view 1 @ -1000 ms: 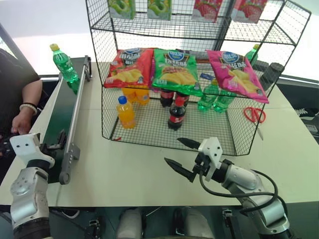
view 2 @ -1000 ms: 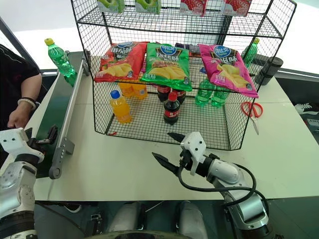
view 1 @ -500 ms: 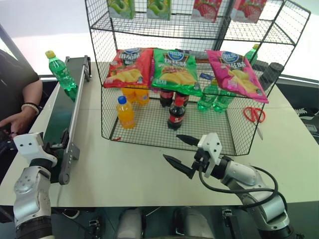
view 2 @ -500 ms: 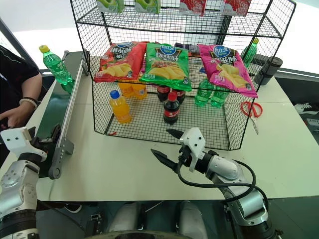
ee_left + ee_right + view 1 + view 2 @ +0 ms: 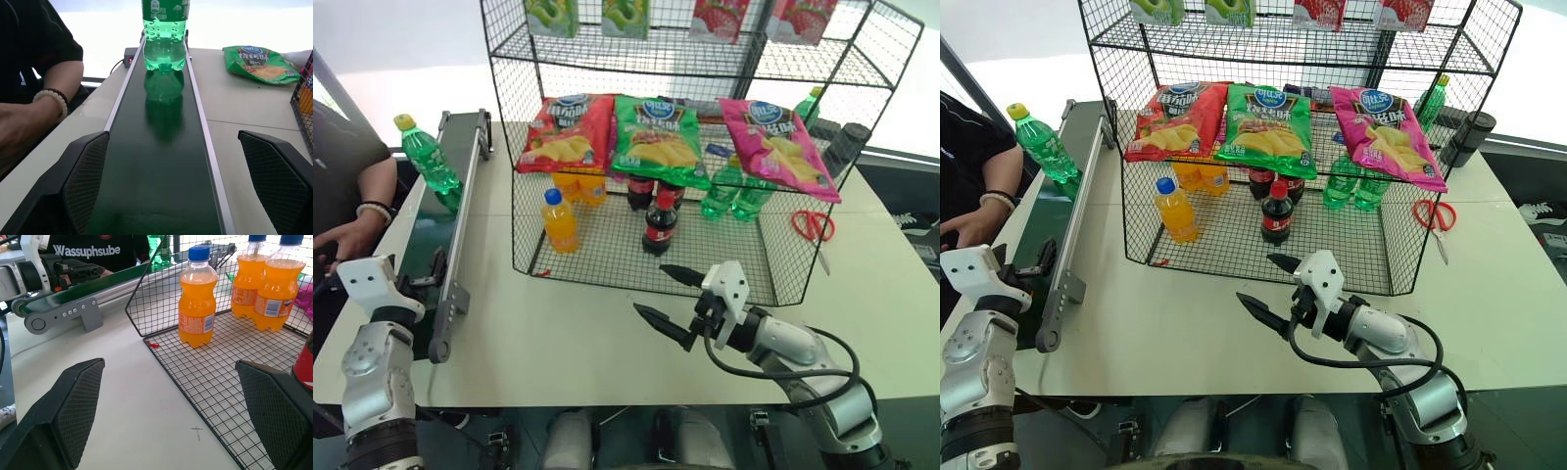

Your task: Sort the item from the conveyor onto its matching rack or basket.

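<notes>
The item, a clear-green bottle [image 5: 426,157] with a yellow cap, stands upright on the dark green belt of the conveyor [image 5: 429,235] towards its far end. In the left wrist view the bottle [image 5: 165,34] is straight ahead, well beyond the fingertips. My left gripper [image 5: 426,279] is open at the conveyor's near end, its fingers [image 5: 83,181] straddling the belt with nothing between them. My right gripper [image 5: 651,290] is open and empty over the table, just in front of the black wire rack [image 5: 744,284], which is hung with red, green and pink chip bags.
A person sits left of the conveyor with a hand [image 5: 342,240] beside the belt. Orange-drink bottles [image 5: 197,298], cola bottles [image 5: 659,223] and green bottles [image 5: 729,191] stand on the rack's lower tier. Red scissors [image 5: 813,223] lie on the table at the right.
The green bottle has travelled along the belt towards me. Both grippers have stayed where they were, still open.
</notes>
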{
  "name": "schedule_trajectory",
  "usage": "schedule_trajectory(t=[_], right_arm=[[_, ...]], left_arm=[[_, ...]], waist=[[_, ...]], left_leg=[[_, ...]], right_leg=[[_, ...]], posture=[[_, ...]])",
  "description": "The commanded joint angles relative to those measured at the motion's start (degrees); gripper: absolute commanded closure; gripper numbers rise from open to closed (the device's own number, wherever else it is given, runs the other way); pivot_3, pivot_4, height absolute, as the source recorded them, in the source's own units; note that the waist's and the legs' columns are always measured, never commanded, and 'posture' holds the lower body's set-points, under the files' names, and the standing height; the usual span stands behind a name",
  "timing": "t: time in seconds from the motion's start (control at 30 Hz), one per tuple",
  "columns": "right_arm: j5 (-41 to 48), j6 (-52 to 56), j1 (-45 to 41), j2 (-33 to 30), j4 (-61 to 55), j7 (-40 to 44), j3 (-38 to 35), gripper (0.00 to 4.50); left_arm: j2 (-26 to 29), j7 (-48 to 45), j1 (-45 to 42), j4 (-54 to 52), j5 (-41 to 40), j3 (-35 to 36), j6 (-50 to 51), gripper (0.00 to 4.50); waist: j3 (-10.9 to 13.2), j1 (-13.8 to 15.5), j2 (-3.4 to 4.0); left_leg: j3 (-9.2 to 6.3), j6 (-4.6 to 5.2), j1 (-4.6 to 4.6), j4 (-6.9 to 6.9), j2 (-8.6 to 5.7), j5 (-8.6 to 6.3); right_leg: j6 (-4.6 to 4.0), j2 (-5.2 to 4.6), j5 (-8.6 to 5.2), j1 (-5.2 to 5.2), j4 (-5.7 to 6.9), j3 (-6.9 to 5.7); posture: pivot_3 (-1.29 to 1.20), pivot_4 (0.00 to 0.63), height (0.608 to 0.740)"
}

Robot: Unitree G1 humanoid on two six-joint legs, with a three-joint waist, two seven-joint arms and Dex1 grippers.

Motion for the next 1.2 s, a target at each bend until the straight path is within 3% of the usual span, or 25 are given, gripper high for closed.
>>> schedule_trajectory(t=[0.03, 1.2], right_arm=[[0.9, -0.5, -0.45, 0.48, -2.62, -0.19, -0.45, 0.04], [1.14, -1.09, 0.16, 0.25, -1.99, 0.69, -0.72, 0.04]], left_arm=[[0.76, 1.04, -0.73, 0.1, 0.62, 0.99, -1.69, 0.0], [1.17, 3.13, -1.27, 2.05, 1.21, 1.84, -4.99, 0.0]], waist=[[0.0, -0.02, 0.0], [-0.03, -0.01, -0.05]], left_leg=[[0.0, 0.0, 0.0, 0.0, 0.0, 0.0], [0.01, 0.0, 0.0, 0.01, 0.0, 0.0]], right_leg=[[0.0, 0.0, 0.0, 0.0, 0.0, 0.0], [0.0, 0.0, 0.01, 0.0, 0.02, -0.01]], posture=[[0.0, 0.15, 0.74], [0.0, 0.15, 0.74]])
